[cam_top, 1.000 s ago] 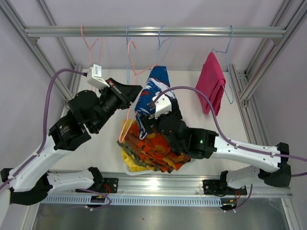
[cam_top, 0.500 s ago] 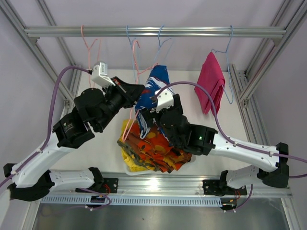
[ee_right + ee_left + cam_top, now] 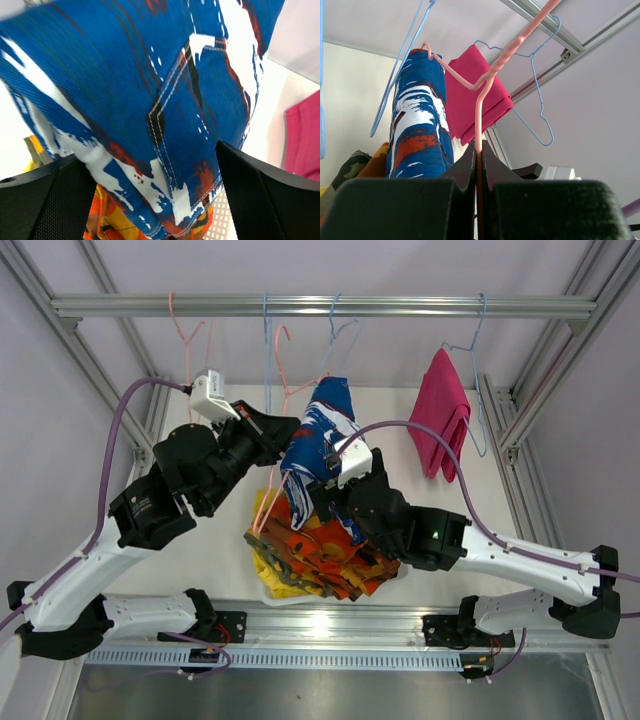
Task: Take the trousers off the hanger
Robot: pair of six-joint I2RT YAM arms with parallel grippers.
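The pink hanger (image 3: 492,75) is clamped in the left gripper (image 3: 478,150), seemingly to steady it. The blue patterned trousers (image 3: 417,115) (draped on it, above the counter's (image 3: 500,490) middle) are straddled by the right gripper (image 3: 147,155), fingers apart, apparently for pulling them off.

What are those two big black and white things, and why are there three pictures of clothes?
They are robot arms, a left arm and a right arm. One picture looks down from above; the other two come from little cameras on each wrist. The left pincer is shut on a pink hanger. The right pincer is spread open around the blue-white-red trousers. A pile of trousers lies between the arms, and the magenta pink trousers hang on a blue hanger from the rail.
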